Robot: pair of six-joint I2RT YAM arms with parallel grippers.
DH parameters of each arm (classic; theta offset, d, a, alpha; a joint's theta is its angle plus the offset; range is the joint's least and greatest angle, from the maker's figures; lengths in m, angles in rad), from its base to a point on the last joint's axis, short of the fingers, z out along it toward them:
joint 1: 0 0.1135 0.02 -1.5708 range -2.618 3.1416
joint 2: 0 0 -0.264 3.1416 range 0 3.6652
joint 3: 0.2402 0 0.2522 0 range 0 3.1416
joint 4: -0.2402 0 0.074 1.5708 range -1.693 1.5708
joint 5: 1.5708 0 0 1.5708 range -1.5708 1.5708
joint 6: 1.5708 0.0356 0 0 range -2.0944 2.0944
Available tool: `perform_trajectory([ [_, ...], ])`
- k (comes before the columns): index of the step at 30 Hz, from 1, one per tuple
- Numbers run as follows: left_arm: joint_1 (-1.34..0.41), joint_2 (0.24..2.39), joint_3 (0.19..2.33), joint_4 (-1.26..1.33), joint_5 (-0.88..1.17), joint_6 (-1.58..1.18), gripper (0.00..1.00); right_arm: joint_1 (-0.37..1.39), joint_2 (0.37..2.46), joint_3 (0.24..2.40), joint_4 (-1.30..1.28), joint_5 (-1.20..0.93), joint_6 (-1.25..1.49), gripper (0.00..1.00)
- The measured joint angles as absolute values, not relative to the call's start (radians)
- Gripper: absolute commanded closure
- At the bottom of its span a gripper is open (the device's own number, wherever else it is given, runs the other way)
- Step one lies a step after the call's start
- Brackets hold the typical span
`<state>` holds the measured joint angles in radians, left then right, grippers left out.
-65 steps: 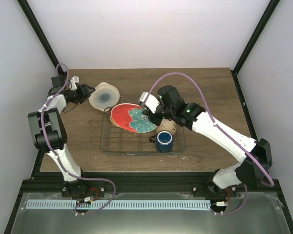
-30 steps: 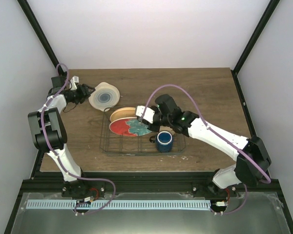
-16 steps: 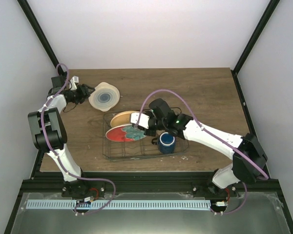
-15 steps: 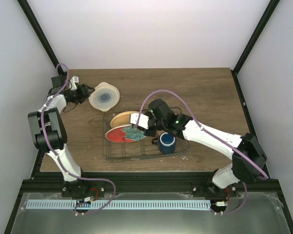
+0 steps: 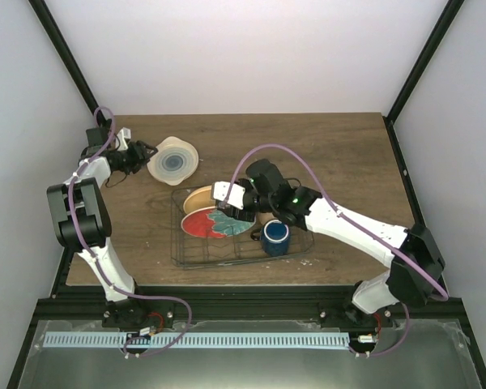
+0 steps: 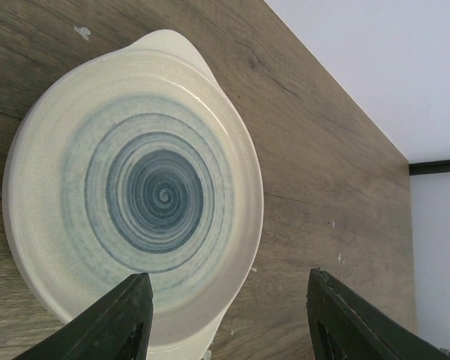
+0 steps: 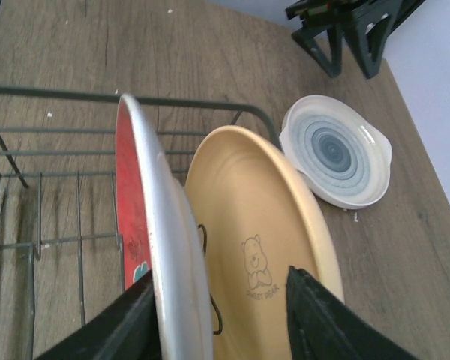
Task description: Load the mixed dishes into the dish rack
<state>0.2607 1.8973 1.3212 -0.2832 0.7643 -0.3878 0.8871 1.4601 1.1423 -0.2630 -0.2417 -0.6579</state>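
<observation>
Leaning red plate [image 5: 215, 223] (top): in dish rack [image 5: 186, 253] by orange plate [image 5: 196, 197]; may flop flat.
L wrist, white plate [image 6: 135, 202]: on table [image 6: 322, 187]; left gripper [image 6: 226, 289] open, empty; rim may skid.
R wrist, right gripper [image 7: 217, 300]: parted round red plate rim; snag could topple it.

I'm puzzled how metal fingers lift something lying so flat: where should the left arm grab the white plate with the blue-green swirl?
Probably the small ear on its rim nearest the left gripper, approached low from that side. The white plate lies flat on the table and looks too wide to straddle.
</observation>
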Motion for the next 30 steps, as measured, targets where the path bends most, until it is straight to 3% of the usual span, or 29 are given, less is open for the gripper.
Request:
perform_trajectory([
  [8,0.261,1.911,1.361,-0.32,0.737,-0.374,0.42,0.888,1.386,1.227,-0.313,-0.236,-0.602,0.41],
  [13,0.261,1.971,1.427,-0.371,0.674,-0.363,0.42,0.888,1.341,1.287,-0.282,-0.175,-0.527,0.24],
  [30,0.204,2.212,1.747,-0.657,0.321,-0.33,0.42,0.887,1.574,1.495,-0.322,0.105,-0.325,0.24],
])
